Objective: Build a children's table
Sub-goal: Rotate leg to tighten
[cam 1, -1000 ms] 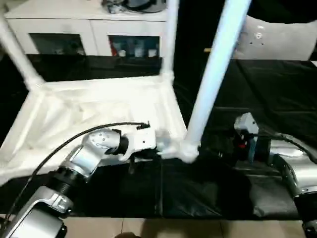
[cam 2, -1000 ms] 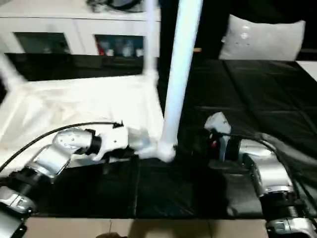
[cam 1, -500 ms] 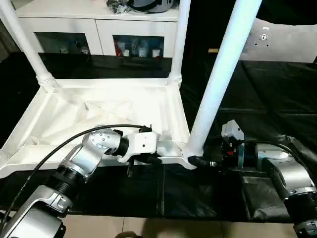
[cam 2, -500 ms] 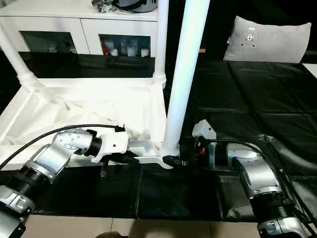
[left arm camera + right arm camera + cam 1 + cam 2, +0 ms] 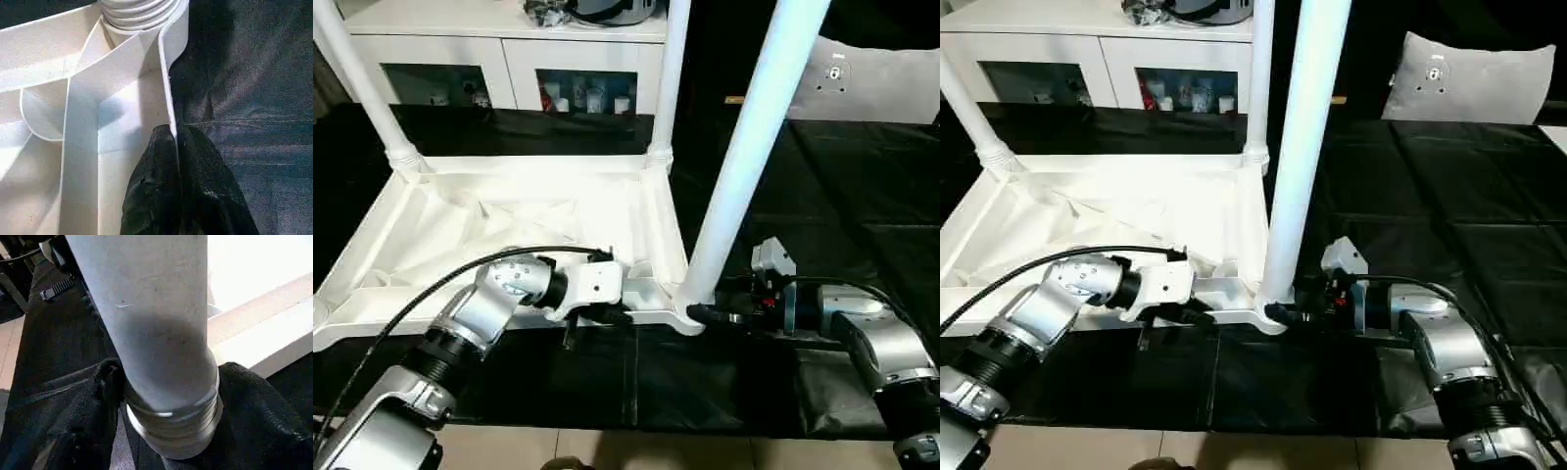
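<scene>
The children's table top [image 5: 509, 211] lies upside down on the black work table, ribbed underside up. Three white legs stand in its corner sockets: one at the far left [image 5: 362, 88], one at the far right [image 5: 671, 78], and a thick one close to me at the near right corner [image 5: 744, 157]. My left gripper [image 5: 617, 315] is shut on the top's near rim [image 5: 168, 98], one finger on each side of the thin wall. My right gripper [image 5: 697, 313] reaches in from the right and clasps the near leg's threaded base [image 5: 171, 421], with its fingers [image 5: 105, 382] pressed against both sides.
A white cabinet with glass doors [image 5: 509, 59] stands behind the work table. A pale grey panel [image 5: 871, 83] leans at the back right. Black cloth [image 5: 862, 196] covers the table to the right of the top. The table's front edge and the floor [image 5: 607, 450] lie just below my arms.
My right gripper has slid left to the near leg's base and its fingers have closed in around it. The left gripper has kept its hold on the rim.
</scene>
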Robot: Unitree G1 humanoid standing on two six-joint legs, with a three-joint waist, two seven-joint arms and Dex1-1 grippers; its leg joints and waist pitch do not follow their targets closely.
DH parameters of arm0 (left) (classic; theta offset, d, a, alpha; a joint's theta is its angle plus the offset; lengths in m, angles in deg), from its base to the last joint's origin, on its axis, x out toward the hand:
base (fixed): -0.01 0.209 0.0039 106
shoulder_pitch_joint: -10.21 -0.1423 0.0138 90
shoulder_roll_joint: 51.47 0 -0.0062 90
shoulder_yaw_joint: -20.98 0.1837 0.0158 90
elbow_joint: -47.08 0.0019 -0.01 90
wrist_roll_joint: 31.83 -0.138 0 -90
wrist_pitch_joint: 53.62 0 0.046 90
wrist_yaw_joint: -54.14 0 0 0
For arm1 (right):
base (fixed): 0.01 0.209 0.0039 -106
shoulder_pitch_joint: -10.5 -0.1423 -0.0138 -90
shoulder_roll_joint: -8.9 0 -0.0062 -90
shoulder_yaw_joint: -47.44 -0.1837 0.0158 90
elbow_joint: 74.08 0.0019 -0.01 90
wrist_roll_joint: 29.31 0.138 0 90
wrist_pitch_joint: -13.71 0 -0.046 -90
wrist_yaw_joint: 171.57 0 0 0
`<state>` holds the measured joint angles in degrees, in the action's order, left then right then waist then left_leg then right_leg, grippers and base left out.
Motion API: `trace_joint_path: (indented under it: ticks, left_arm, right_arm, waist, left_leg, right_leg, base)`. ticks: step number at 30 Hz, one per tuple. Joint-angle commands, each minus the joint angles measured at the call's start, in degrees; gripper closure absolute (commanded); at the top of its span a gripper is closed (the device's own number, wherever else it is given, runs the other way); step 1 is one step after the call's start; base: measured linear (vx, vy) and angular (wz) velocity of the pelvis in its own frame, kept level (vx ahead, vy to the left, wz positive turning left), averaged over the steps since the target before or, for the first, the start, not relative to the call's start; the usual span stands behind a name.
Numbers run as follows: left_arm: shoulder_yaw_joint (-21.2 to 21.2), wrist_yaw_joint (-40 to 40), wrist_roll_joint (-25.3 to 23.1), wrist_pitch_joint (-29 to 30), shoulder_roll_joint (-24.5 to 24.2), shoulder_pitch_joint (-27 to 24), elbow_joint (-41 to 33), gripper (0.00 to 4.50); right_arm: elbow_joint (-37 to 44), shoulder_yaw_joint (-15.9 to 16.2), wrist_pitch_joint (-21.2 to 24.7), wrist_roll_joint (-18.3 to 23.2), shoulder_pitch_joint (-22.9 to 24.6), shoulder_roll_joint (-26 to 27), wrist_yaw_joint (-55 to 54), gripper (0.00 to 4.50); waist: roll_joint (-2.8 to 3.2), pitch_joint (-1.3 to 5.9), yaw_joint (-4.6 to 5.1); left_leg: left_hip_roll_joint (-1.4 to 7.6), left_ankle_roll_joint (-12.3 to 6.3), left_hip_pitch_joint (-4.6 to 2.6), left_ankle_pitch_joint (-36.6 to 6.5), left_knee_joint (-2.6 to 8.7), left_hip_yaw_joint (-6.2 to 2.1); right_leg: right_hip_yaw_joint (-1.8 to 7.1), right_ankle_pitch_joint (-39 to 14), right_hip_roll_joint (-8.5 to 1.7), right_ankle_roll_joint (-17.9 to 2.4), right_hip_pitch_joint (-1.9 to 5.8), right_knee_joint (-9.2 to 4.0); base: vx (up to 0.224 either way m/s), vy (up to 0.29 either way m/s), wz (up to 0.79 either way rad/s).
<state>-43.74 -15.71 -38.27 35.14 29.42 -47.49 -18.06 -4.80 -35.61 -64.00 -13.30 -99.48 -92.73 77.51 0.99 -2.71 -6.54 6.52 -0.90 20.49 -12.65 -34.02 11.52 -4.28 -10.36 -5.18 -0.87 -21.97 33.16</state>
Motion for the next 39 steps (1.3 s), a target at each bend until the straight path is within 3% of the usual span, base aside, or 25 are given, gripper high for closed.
trace_joint_path:
  ticks: [1,2,3,6,8,10,12,13,15,17,20,30,36,39]
  left_arm:
    - [2.51,-1.15,-1.35,3.73,0.57,-1.73,0.78,4.50]
    - [1.08,0.89,-0.50,6.67,1.64,-1.89,0.42,4.50]
    - [1.08,0.89,-0.50,6.67,1.64,-1.89,0.42,4.50]
    - [-1.79,5.97,0.89,12.66,4.39,-2.11,-0.26,4.50]
    - [-2.69,7.83,1.29,14.71,5.48,-2.21,-0.54,4.50]
    - [-6.57,17.25,2.23,21.91,11.04,-2.10,-1.01,4.50]
    - [-7.77,20.47,2.38,24.04,12.89,-1.99,-1.15,4.50]
    - [-9.37,26.42,2.11,26.28,16.60,-1.57,-1.08,4.50]
    - [-9.62,28.48,1.77,27.22,18.41,-1.42,-1.20,4.50]
    - [-9.31,28.97,1.38,27.26,19.18,-1.37,-1.32,4.50]
    - [-8.30,28.10,0.77,26.47,18.94,-1.32,-1.40,4.50]
    - [-6.12,24.86,-1.49,23.18,13.03,-1.54,-1.32,4.50]
    - [-2.90,16.54,-2.15,18.58,7.34,-1.31,-0.58,4.50]
    - [-0.96,11.50,-2.28,15.09,4.84,-1.39,-0.47,4.50]
  right_arm:
    - [1.76,-0.05,0.97,1.29,0.97,1.72,-1.30,1.72]
    - [1.87,-0.45,1.46,0.86,1.22,3.03,-4.34,1.72]
    - [1.87,-0.45,1.46,0.86,1.22,3.03,-4.34,1.73]
    - [0.55,-1.40,1.78,-1.10,1.05,6.24,-12.43,1.73]
    - [-0.42,-1.82,1.60,-2.01,0.79,7.43,-15.59,1.74]
    - [-4.82,-4.59,2.23,-3.78,-1.28,12.02,-27.85,1.75]
    - [-6.12,-5.52,2.54,-4.42,-1.97,13.30,-31.69,1.75]
    - [-8.11,-6.47,1.87,-5.52,-2.98,15.01,-36.54,1.75]
    - [-8.47,-7.16,1.68,-5.26,-3.13,15.87,-37.85,1.75]
    - [-8.02,-7.48,1.43,-4.66,-2.95,16.21,-37.47,1.21]
    - [-6.26,-8.05,1.88,-3.51,-2.15,16.23,-36.39,0.90]
    - [-2.93,-8.39,-2.42,-2.26,0.11,11.00,-27.73,0.04]
    - [-1.30,-7.53,-2.56,-0.68,0.24,3.83,-16.03,0.04]
    - [0.49,-6.35,-1.22,0.49,0.19,1.26,-10.32,0.04]
  waist:
    - [-0.19,2.94,0.23]
    - [0.09,2.87,0.30]
    - [-0.07,2.77,0.54]
    - [-0.14,2.38,1.09]
    - [-0.13,2.20,1.81]
    - [-0.04,2.14,2.60]
    - [-0.22,2.16,3.18]
    - [-0.27,2.21,3.63]
    - [-0.27,2.40,3.86]
    - [-0.62,2.42,3.83]
    - [-0.37,2.50,3.34]
    - [-0.32,2.61,3.30]
    - [-0.51,2.77,3.27]
    - [-0.29,2.98,2.94]
  left_leg:
    - [7.85,-0.75,-0.71,-11.44,4.97,-3.19]
    - [7.77,-0.43,-0.73,-11.93,4.99,-3.24]
    - [7.78,-0.25,-0.75,-12.45,5.09,-3.12]
    - [7.66,1.90,-1.03,-17.32,5.35,-3.62]
    - [7.46,3.20,-1.30,-20.91,5.43,-4.18]
    - [7.59,4.21,-1.15,-21.91,5.67,-4.20]
    - [7.29,4.65,-1.13,-23.28,5.57,-4.49]
    - [7.27,4.20,-0.96,-23.17,5.48,-4.44]
    - [7.22,3.64,-1.06,-22.51,5.30,-4.23]
    - [6.98,1.24,-0.61,-19.40,5.14,-3.80]
    - [6.98,-1.06,-0.41,-15.72,4.97,-3.64]
    - [7.19,-1.75,-0.09,-14.81,5.11,-3.65]
    - [7.14,-3.77,-0.01,-12.09,4.76,-3.45]
    - [7.27,-5.47,-0.03,-9.40,4.47,-3.36]
  right_leg:
    - [3.67,-10.21,-6.02,-15.84,2.05,-2.90]
    - [3.67,-10.77,-5.99,-15.91,1.99,-2.90]
    - [3.76,-11.31,-5.92,-15.79,1.95,-3.11]
    - [3.95,-20.59,-6.37,-13.84,1.65,-4.00]
    - [3.82,-26.97,-6.30,-11.43,1.28,-4.74]
    - [3.91,-26.25,-6.07,-11.39,1.11,-4.46]
    - [3.68,-27.64,-6.11,-10.71,1.07,-4.80]
    - [3.73,-27.57,-6.18,-10.48,1.12,-4.89]
    - [3.84,-25.27,-6.00,-10.83,0.89,-5.04]
    - [3.99,-21.97,-5.95,-11.35,1.22,-5.03]
    - [4.00,-21.17,-6.08,-11.56,1.50,-5.04]
    - [3.81,-17.90,-5.88,-12.48,1.86,-4.48]
    - [3.67,-14.16,-5.80,-13.77,2.01,-4.03]
    - [3.55,-10.33,-5.74,-14.75,2.10,-3.52]
  base:
    - [0.000,0.000,0.00]
    - [0.000,0.000,0.00]
    - [0.000,0.000,0.00]
    - [0.000,0.000,0.00]
    - [0.000,0.000,0.00]
    - [0.000,0.000,0.00]
    - [0.000,0.000,0.00]
    - [0.000,0.000,0.00]
    - [0.000,0.000,0.00]
    - [0.000,0.000,0.00]
    - [0.000,0.000,0.00]
    - [0.000,0.000,0.00]
    - [0.000,0.000,0.00]
    - [0.000,0.000,0.00]
